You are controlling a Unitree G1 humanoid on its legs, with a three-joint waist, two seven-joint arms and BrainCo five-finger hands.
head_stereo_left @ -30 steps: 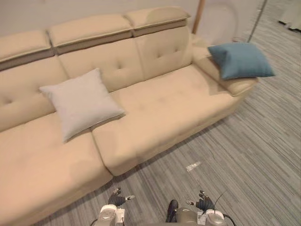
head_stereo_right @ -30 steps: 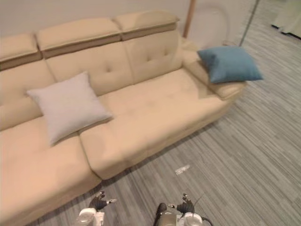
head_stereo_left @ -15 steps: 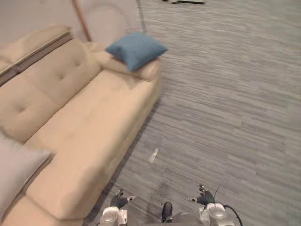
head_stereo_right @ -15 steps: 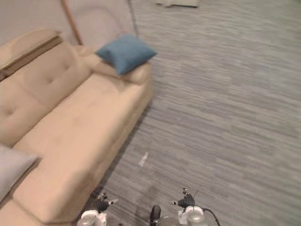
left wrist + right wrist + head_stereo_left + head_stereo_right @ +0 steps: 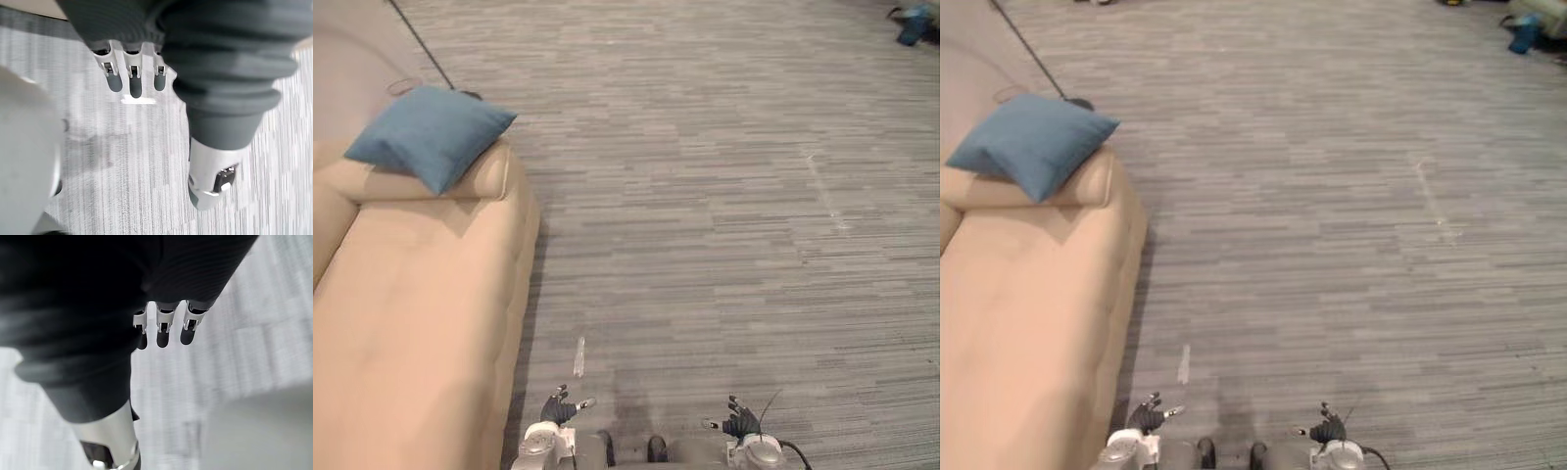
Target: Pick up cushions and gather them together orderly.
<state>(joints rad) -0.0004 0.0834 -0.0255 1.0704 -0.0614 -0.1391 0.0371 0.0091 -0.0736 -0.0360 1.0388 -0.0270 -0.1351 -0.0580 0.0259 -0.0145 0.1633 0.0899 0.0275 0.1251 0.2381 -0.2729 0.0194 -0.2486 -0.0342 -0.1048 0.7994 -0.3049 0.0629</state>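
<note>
Blue cushion (image 5: 429, 132) lies on the sofa (image 5: 411, 313) armrest at far left. Left hand (image 5: 557, 407) hangs at the near edge, fingers loose and empty. The cushion is far and left of it, so this hand is nearer. Right hand (image 5: 736, 423) is also slack, holding nothing.

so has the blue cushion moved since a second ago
No. The blue cushion still lies on the sofa armrest; the whole view shifted, so the camera turned.

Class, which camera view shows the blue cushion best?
The left eye view: the blue cushion lies whole on the sofa's armrest. The right eye view shows it alike, nearer the edge. Both wrist views face the carpet.
</note>
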